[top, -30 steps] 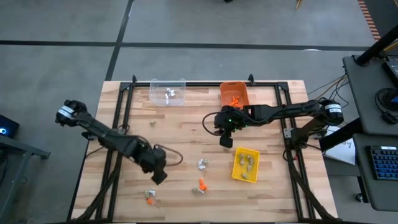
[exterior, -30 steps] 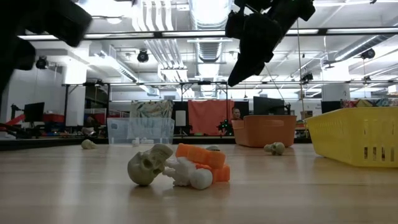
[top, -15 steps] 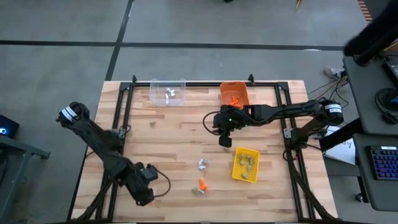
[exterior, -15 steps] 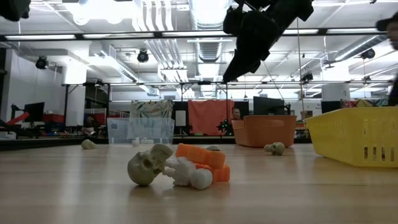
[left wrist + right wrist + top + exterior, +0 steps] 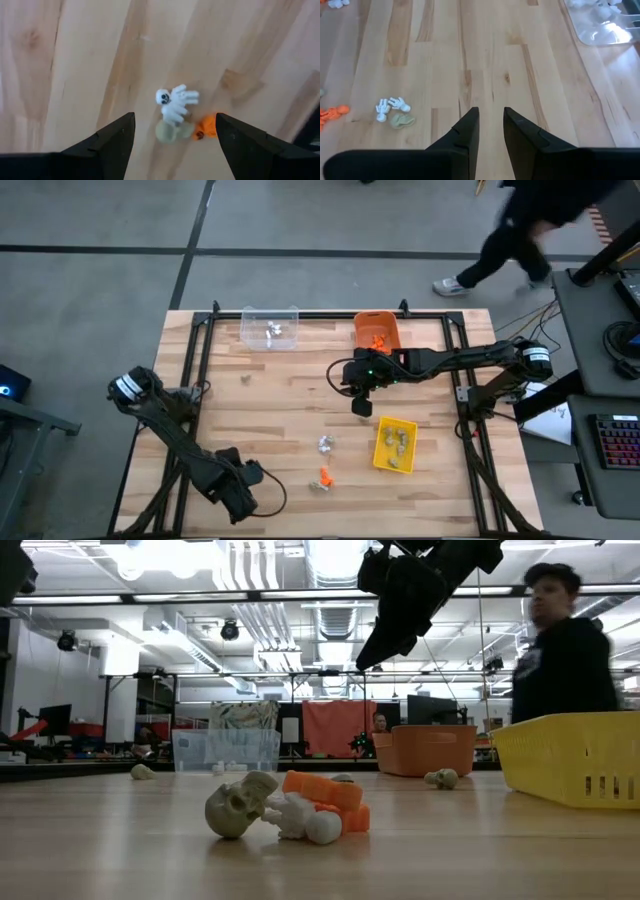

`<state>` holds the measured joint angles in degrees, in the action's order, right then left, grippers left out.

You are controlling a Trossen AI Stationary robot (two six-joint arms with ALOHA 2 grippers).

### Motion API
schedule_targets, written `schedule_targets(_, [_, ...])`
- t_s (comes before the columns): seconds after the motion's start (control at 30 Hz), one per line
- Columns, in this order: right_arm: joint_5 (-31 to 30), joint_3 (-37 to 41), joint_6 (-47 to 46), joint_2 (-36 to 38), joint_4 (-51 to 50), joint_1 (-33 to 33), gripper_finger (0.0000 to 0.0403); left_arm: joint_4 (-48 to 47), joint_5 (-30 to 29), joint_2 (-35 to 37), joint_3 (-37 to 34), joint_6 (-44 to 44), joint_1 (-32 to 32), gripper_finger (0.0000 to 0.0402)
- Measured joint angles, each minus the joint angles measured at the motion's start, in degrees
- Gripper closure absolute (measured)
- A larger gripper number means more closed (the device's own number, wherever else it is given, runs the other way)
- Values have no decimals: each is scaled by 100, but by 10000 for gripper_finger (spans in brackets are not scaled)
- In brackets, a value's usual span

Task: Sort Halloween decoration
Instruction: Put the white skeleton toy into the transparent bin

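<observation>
Left gripper (image 5: 175, 137) hangs at the near-left of the tabletop (image 5: 290, 410), fingers spread wide over a white skeleton (image 5: 176, 101), a tan skull (image 5: 172, 132) and an orange piece (image 5: 206, 128) lying bunched together. Right gripper (image 5: 361, 406) hovers mid-table between the orange bin (image 5: 377, 331) and yellow bin (image 5: 394, 444), fingers narrowly parted, holding nothing. More trinkets sit in the clear bin (image 5: 270, 328).

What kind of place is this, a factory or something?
More likely a robotics lab or workshop: open ceiling ducts and pipes, a desk with a keyboard beside the wooden table, and a person walking past.
</observation>
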<state>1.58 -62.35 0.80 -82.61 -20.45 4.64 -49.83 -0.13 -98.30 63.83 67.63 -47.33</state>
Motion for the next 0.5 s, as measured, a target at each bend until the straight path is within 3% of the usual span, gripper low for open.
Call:
schedule_targets(0.2, [3, 0, 21, 0, 3, 0, 321, -133, -223, -316, 115, -226, 0, 149])
schedule_targets(0.5, [2, 0, 79, 0, 24, 0, 325, -168, -233, -398, 94, -266, 0, 204])
